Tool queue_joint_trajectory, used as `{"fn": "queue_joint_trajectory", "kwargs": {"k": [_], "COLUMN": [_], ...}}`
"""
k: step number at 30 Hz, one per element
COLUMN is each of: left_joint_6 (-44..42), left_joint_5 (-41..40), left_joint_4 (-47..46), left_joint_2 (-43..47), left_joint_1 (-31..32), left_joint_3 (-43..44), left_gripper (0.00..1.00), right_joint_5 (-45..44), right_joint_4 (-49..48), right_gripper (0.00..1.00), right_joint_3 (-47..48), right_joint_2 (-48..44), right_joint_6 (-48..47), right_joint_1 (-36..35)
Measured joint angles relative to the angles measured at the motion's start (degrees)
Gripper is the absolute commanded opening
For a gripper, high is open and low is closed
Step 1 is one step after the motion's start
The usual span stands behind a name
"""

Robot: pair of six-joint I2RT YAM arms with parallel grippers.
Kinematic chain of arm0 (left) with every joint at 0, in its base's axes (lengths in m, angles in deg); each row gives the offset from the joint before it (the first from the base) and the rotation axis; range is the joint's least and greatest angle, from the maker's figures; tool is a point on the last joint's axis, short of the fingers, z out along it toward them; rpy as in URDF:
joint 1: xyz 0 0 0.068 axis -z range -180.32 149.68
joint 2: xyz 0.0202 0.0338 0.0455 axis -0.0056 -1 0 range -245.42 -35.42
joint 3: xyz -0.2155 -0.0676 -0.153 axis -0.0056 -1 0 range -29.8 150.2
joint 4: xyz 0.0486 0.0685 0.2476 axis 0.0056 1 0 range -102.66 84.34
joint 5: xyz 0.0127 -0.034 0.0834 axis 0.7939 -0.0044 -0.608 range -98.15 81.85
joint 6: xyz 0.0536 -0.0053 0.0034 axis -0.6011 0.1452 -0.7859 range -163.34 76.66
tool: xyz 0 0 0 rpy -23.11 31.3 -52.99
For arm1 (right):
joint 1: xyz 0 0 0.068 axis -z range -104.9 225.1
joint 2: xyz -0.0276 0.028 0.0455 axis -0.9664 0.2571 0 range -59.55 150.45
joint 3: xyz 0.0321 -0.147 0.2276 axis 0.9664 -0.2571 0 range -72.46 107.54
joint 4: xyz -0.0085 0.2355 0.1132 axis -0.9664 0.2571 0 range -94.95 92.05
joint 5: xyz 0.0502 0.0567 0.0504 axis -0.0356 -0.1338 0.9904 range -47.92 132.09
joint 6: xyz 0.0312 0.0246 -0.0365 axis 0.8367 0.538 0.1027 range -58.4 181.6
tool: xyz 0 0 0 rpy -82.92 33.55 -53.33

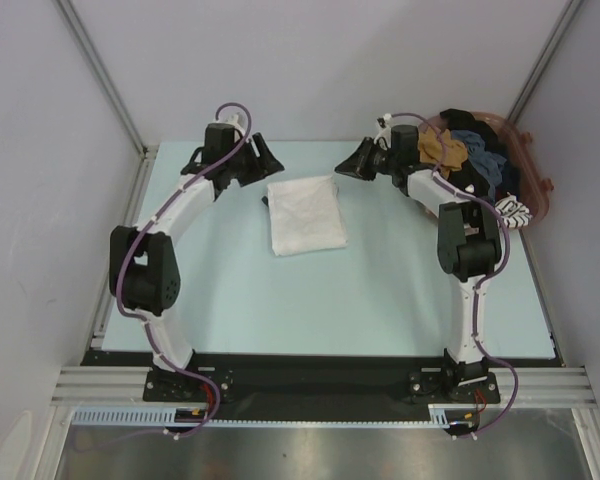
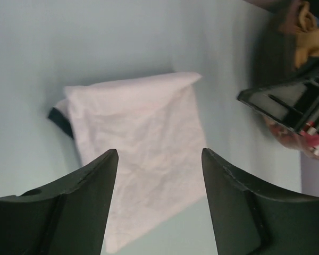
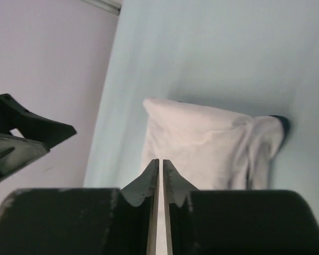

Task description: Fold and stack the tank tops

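The main risk, I think, is at the basket [image 1: 532,160] to the right of the white tank top [image 1: 305,215]. A grey-blue cloth [image 1: 468,139] lies tangled there among other clothes [image 1: 485,168], so pulling it may drag some of them out. A low arm may also catch the white top's edge and open its fold.

The left gripper [image 2: 159,154], off its far left corner, stands wide open and empty. The right gripper [image 3: 160,161], off its far right corner, is almost closed on nothing.

The white top lies flat as a wrinkled rectangle, with dark trim peeking out at one corner.
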State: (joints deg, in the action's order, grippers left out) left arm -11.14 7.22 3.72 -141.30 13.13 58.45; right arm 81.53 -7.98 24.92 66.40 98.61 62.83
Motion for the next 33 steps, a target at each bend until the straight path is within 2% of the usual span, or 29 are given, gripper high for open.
{"fn": "queue_joint_trajectory", "kwargs": {"k": [1,2,8,11,18,22,27,33], "left_joint_6": [0.6,1.0,6.7,8.7,14.3,17.4,18.1,15.7], "left_joint_5": [1.5,2.5,9.3,9.5,7.8,7.0,4.6,2.7], "left_joint_4": [-1.9,-3.2,-13.3,-16.0,-23.1,-27.2,-30.0,-28.9], "left_joint_2": [0.2,0.0,-8.6,-14.9,-25.6,-26.4,-25.8,-17.9], "left_joint_1": [0.6,1.0,2.8,2.9,1.5,0.6,-0.2,-0.1], "left_joint_3": [-0.6,-1.0,-1.4,-0.2,1.6,1.6,0.3,-5.6], "left_gripper": [0.65,0.59,0.55,0.55,0.57,0.61,0.65,0.68], "right_joint_5": [1.2,2.2,6.8,7.6,5.6,3.9,0.6,1.1], "right_joint_4": [-1.8,-3.1,-13.7,-17.4,-18.5,-18.8,-16.9,-14.7], "right_gripper": [0.06,0.04,0.0,0.0,0.0,0.0,0.0,0.02], "right_joint_3": [0.0,0.0,2.6,6.3,14.8,17.1,19.5,14.3], "right_joint_2": [0.0,0.2,7.0,13.4,26.6,28.7,28.7,23.4], "right_joint_6": [0.8,1.9,10.9,15.3,21.1,24.4,23.4,19.8], "right_joint_1": [-0.3,-0.6,-3.5,-4.8,-4.4,-3.4,-2.4,-2.7]}}
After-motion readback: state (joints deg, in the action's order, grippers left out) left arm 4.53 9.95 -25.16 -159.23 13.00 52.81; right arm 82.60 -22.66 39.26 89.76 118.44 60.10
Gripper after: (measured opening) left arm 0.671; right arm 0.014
